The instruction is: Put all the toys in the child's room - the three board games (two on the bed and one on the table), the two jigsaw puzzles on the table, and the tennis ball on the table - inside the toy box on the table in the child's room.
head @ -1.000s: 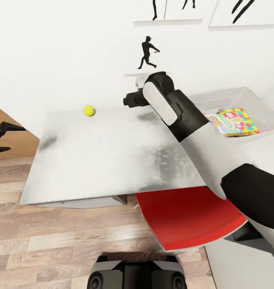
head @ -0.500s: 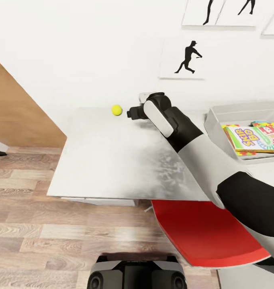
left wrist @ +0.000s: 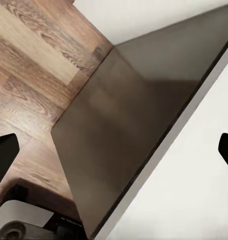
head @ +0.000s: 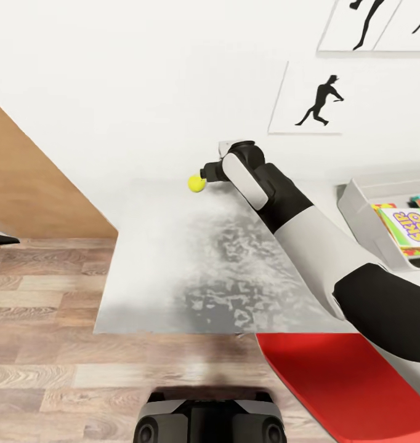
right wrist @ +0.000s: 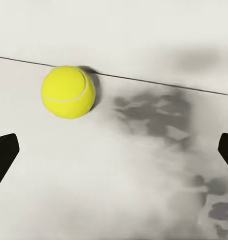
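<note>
Jaws spread on my right gripper [right wrist: 114, 150], nothing pinched; left gripper [left wrist: 114, 150] spread too
Ball [head: 196, 183] on the table [head: 173, 271] at its wall edge, just ahead of my right fingertips; box [head: 358, 215] far right

We reach our right arm [head: 296, 215] forward, elbow bent, wrist bent down, and our right gripper [head: 205, 174] points down at the table with its fingertips [right wrist: 3, 155] spread wide. Our left gripper [left wrist: 114, 152] hangs low, fingers likewise parted.
</note>
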Available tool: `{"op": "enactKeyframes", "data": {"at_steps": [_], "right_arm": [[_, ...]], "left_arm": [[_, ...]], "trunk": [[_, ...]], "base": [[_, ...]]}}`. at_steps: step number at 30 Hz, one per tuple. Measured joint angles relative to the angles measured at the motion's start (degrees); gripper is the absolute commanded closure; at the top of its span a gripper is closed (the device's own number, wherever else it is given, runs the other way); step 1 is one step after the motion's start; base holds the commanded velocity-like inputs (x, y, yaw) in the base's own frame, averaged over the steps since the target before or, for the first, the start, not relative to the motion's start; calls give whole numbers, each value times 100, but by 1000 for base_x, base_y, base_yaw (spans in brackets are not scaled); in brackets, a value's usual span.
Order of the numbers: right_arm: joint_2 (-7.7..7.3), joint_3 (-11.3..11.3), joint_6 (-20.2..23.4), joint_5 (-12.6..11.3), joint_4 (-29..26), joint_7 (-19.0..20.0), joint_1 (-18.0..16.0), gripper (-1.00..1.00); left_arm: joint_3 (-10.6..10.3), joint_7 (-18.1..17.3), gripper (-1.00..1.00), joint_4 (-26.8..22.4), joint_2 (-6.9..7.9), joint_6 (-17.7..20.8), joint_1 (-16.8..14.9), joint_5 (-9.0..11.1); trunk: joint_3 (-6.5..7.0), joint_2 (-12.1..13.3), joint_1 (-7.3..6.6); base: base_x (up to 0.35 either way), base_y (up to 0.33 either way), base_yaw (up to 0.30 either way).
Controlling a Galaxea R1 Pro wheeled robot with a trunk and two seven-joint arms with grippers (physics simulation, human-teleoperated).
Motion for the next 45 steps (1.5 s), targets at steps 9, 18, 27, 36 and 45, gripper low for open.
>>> {"op": "enactKeyframes", "data": {"at_steps": [9, 18, 27, 36, 45], "right_arm": [[-35, 12, -18, -2, 5, -12, 199, -100], [-26, 53, -127, -2, 12, 1, 306, -100], [-13, 61, -332, -3, 67, 67, 353, -100], [28, 114, -530, -5, 56, 88, 418, -100], [32, 123, -1289, -12, 267, 219, 418, -100]], "left_arm": [[-824, 12, -100, 289, -127, -46, 121, -254], [-930, -26, -100, 492, -386, -64, 310, -998], [-880, -35, -100, 947, -491, -66, 469, -1189], [-874, -38, -100, 1380, -788, -69, 1008, -1622], [-902, -996, -100, 2531, -1697, -504, 1732, -4506]], "trunk": [[0, 0, 2], [0, 0, 2], [0, 0, 2], [0, 0, 2], [0, 0, 2]], "base": [[72, 103, -106], [7, 10, -11], [0, 1, -1], [0, 0, 0], [0, 0, 0]]}}
